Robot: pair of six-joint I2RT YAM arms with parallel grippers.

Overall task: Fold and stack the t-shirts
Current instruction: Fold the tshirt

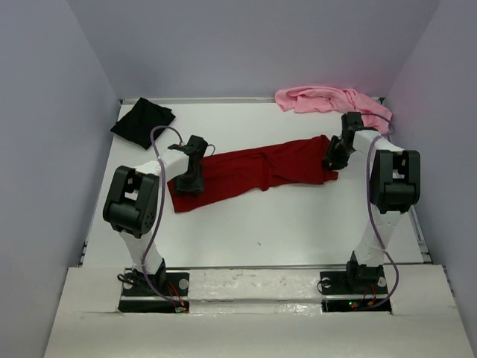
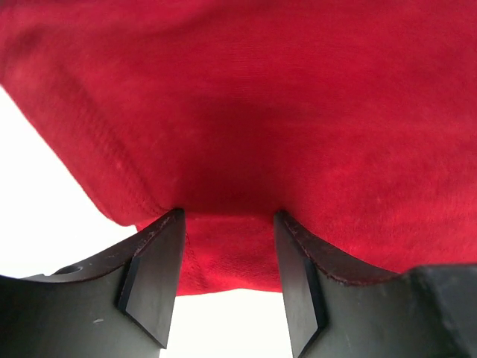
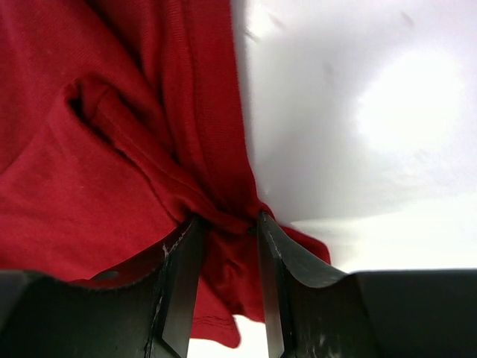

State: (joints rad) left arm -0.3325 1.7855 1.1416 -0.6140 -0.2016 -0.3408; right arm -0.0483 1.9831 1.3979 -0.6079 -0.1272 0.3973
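Observation:
The dark red t-shirt (image 1: 253, 171) lies stretched in a long band across the middle of the white table (image 1: 283, 231). My left gripper (image 1: 190, 183) is down on its left end. In the left wrist view that gripper (image 2: 229, 216) stands open, with flat red cloth (image 2: 261, 112) and its near edge lying between the fingers. My right gripper (image 1: 333, 160) is at the shirt's right end. In the right wrist view its jaws (image 3: 229, 220) are apart astride a bunched fold of red cloth (image 3: 89, 171). The black t-shirt (image 1: 143, 119) is at the far left corner. The pink t-shirt (image 1: 320, 98) is crumpled at the far right edge.
Grey walls close in the table on the left, right and back. The pink shirt lies just behind the right arm's wrist. Bare white table runs between the red shirt and the arm bases.

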